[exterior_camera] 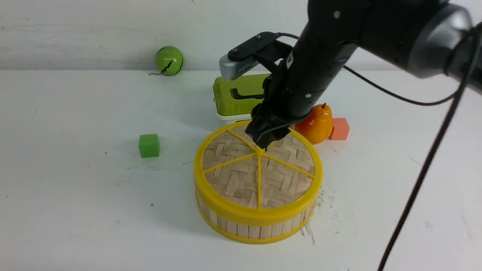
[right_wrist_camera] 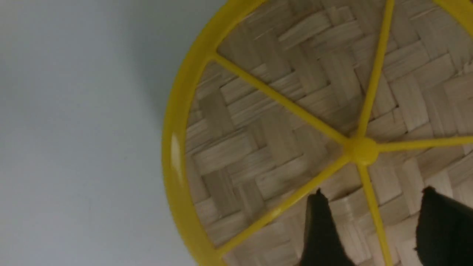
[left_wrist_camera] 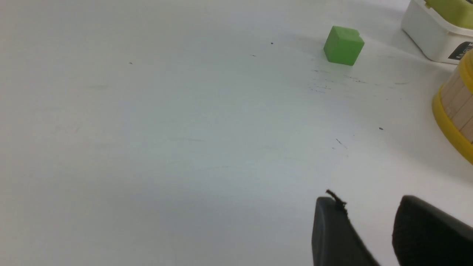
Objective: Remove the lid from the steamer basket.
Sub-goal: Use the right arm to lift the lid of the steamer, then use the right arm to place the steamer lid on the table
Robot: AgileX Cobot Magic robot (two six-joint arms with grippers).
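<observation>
The lid (exterior_camera: 241, 177), woven tan bamboo with a yellow rim and yellow spokes, sits on the steamer basket (exterior_camera: 248, 227), whose slatted wall also shows in the left wrist view (left_wrist_camera: 456, 107). My right gripper (exterior_camera: 263, 145) hangs just above the lid beside its centre knob (exterior_camera: 259, 151). In the right wrist view the gripper (right_wrist_camera: 373, 195) is open, its fingers on either side of a yellow spoke just short of the knob (right_wrist_camera: 360, 150) on the lid (right_wrist_camera: 258, 147). My left gripper (left_wrist_camera: 369, 203) is open and empty over bare table, out of the front view.
A green cube (exterior_camera: 149, 145) lies left of the basket, also in the left wrist view (left_wrist_camera: 343, 45). A green-topped white box (exterior_camera: 237, 96), an orange pear-like fruit (exterior_camera: 318, 124) and an orange-red cube (exterior_camera: 339, 128) stand behind it. A green ball (exterior_camera: 169, 60) is at the back.
</observation>
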